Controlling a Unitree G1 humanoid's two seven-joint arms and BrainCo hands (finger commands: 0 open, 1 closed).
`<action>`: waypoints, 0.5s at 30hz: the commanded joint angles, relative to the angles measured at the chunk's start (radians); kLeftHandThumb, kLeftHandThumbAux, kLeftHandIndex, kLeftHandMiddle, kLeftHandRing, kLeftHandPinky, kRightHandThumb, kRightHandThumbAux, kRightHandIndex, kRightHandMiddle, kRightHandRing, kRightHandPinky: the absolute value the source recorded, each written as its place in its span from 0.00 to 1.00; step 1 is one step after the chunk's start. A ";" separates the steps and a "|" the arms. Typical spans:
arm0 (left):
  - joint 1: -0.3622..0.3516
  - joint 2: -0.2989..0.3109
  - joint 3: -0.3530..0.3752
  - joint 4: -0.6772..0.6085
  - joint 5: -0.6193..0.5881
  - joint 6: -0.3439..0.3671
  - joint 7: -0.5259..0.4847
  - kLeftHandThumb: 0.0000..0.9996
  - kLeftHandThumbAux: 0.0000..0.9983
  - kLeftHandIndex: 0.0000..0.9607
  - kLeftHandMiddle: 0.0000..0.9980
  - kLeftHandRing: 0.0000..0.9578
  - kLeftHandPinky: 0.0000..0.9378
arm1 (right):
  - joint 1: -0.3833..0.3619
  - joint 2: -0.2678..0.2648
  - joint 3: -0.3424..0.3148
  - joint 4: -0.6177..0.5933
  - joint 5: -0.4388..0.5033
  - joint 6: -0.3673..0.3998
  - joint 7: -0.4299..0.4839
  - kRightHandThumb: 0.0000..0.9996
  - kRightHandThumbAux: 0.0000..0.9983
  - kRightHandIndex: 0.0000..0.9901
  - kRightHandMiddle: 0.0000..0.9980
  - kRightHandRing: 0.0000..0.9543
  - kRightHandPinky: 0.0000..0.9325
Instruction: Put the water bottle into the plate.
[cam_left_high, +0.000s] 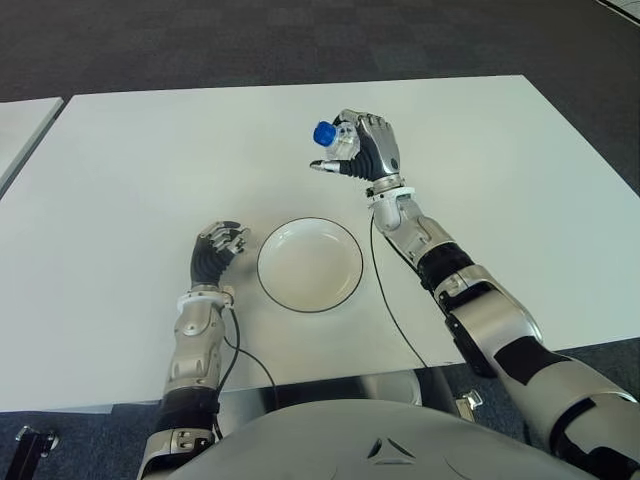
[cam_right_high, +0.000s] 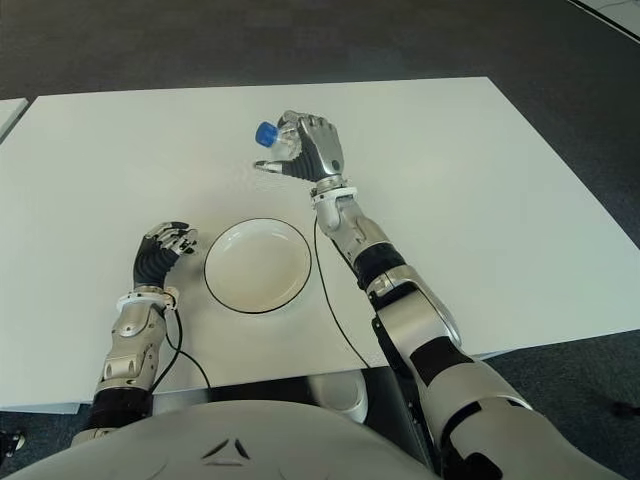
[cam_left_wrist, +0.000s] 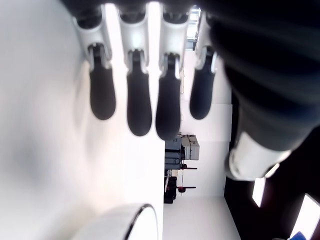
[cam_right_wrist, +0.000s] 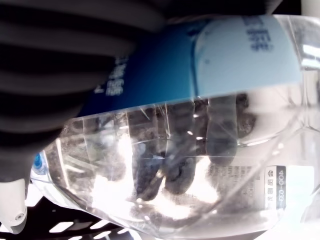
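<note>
A clear water bottle (cam_left_high: 337, 141) with a blue cap and blue label is gripped in my right hand (cam_left_high: 366, 148), held above the white table (cam_left_high: 120, 160) beyond the plate. Its cap points to my left. The right wrist view is filled by the bottle (cam_right_wrist: 200, 150), with fingers wrapped around it. The white plate (cam_left_high: 310, 264) with a dark rim sits on the table near the front edge, nothing in it. My left hand (cam_left_high: 218, 246) shows just left of the plate, fingers loosely curled and holding nothing.
A black cable (cam_left_high: 395, 310) runs along my right forearm down past the plate's right side. A second table's corner (cam_left_high: 20, 125) shows at far left. Dark carpet (cam_left_high: 300, 40) surrounds the table.
</note>
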 joint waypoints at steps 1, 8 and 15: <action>0.048 -0.010 -0.005 0.057 0.006 0.076 0.009 0.71 0.72 0.45 0.55 0.55 0.54 | 0.056 -0.041 0.042 -0.109 -0.049 -0.090 0.008 0.71 0.72 0.44 0.88 0.92 0.93; 0.044 -0.010 -0.003 0.075 0.005 0.057 0.005 0.71 0.71 0.45 0.55 0.55 0.54 | 0.141 -0.073 0.101 -0.263 -0.106 -0.180 0.048 0.72 0.72 0.44 0.89 0.93 0.94; 0.042 -0.010 -0.002 0.082 0.002 0.055 0.004 0.71 0.71 0.45 0.56 0.55 0.55 | 0.204 -0.113 0.136 -0.379 -0.106 -0.245 0.173 0.72 0.72 0.44 0.89 0.93 0.95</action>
